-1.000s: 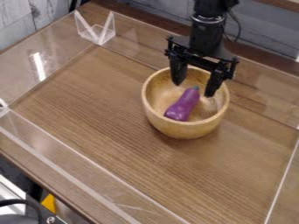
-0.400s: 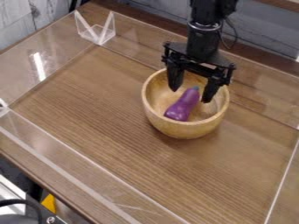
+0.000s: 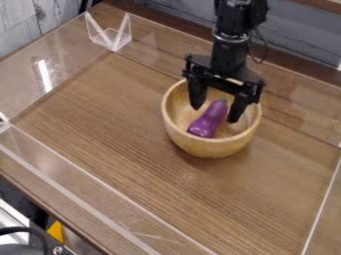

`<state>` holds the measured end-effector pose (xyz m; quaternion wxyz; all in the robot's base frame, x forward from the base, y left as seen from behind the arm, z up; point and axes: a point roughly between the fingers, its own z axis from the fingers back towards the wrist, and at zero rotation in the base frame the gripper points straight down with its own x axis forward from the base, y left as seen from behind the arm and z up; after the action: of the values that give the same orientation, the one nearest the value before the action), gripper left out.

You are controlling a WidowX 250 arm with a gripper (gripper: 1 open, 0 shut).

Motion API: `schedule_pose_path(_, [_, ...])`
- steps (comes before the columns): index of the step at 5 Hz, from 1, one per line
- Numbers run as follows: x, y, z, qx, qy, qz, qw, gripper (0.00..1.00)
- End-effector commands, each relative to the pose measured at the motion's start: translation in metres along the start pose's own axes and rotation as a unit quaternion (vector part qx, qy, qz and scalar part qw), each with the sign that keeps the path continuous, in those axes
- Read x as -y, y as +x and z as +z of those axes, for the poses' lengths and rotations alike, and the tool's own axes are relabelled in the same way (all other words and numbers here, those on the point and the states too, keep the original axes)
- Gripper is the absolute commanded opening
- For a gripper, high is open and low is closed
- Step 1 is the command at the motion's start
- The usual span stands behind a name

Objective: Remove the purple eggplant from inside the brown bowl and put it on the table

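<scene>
A: The gripper (image 3: 221,100) hangs spread wide over the eggplant (image 3: 208,119), which lies in the bowl (image 3: 180,135), right of centre in the frame.

B: A finger could strike the rim, or the glossy eggplant could slip free onto the desk (image 3: 120,169).

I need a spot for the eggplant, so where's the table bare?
Bare table spreads left of and in front of the bowl, out to the clear walls. It is crowded only at the bowl, where the open gripper hangs over the eggplant.
</scene>
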<state>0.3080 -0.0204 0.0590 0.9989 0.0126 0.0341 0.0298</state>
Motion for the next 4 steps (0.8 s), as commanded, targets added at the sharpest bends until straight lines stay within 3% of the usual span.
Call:
schedule_pose_path(1, [-0.0012, 0.0037, 0.0066, 0.017, 0.0, 0.003, 0.9999, 1.0])
schedule_pose_path(2, [-0.0012, 0.0036, 0.0026, 0.014, 0.001, 0.006, 0.9999, 1.0])
schedule_pose_path(3, [-0.0011, 0.0037, -0.0006, 0.012, 0.001, 0.009, 0.9999, 0.0])
schedule_pose_path(4, [-0.0013, 0.003, 0.002, 0.013, 0.0, 0.01, 0.9999, 0.0])
